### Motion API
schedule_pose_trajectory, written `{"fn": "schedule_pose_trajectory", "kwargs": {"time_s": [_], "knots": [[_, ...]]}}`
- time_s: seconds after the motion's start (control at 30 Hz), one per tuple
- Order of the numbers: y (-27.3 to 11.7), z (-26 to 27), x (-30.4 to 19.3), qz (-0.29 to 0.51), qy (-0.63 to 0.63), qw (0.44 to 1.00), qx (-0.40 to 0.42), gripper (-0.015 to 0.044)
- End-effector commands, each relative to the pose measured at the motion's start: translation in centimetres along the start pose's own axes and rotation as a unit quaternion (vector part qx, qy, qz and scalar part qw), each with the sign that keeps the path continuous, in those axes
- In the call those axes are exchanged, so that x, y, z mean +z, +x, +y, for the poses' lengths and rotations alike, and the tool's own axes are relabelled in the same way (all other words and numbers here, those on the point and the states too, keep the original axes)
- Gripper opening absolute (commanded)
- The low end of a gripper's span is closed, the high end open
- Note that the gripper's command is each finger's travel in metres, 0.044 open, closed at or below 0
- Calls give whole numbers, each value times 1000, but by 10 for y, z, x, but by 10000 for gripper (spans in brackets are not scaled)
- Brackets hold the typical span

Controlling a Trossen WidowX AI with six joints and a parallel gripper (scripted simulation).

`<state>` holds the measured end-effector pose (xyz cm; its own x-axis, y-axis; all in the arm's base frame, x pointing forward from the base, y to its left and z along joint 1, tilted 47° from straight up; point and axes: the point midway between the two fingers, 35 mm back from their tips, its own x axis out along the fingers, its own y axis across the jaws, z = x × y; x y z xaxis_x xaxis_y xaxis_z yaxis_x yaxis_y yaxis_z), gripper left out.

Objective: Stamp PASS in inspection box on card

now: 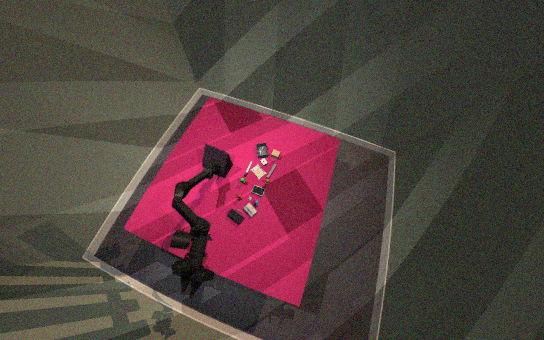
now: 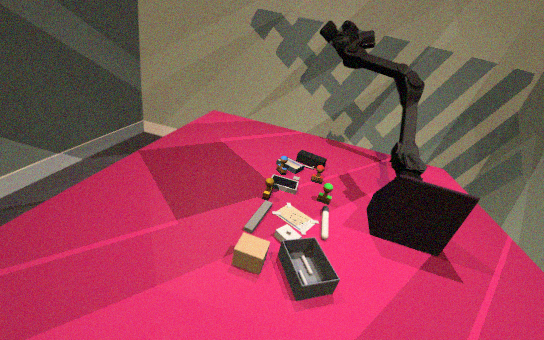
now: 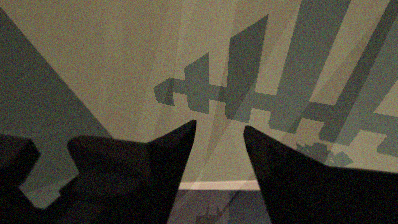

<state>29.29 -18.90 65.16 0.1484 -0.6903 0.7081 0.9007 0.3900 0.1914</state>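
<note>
My gripper (image 3: 219, 127) is partly open with nothing between its fingers. It is raised far from the stamps and faces the wall. The pale card (image 1: 258, 172) (image 2: 295, 218) lies flat on the pink bench top. The dark ink pad (image 1: 258, 190) (image 2: 285, 183) lies beyond it in a white-rimmed case. Stamps stand around them: a green-topped stamp (image 1: 243, 180) (image 2: 328, 187), a yellow-topped stamp (image 2: 269, 181), a red-topped stamp (image 2: 320, 169) and a blue-topped stamp (image 2: 284, 159). Their lettering and the card's box are too small to read.
Near the card are a grey bar (image 2: 258, 216), a white marker (image 2: 325, 222) and a small white block (image 2: 287, 233). A wooden block (image 2: 251, 253) and dark tray (image 2: 315, 290) stand farther out. A black block (image 2: 311, 158) stands near the blue-topped stamp. A large black box (image 2: 420, 215) is beside the arm.
</note>
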Motion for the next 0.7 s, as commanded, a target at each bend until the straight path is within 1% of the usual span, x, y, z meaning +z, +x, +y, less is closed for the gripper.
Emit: {"fn": "schedule_pose_trajectory", "kwargs": {"time_s": [0.0, 0.13, 0.3, 0.5, 0.67], "knots": [[-22, 41, -55, 78, -14, 995, 60, 225], [-57, 79, -106, 158, -27, 980, 121, 225], [-114, 115, -166, 257, -50, 947, 188, 225], [-199, 137, -227, 371, -88, 889, 254, 225], [-276, 138, -268, 457, -129, 829, 295, 225]]}}
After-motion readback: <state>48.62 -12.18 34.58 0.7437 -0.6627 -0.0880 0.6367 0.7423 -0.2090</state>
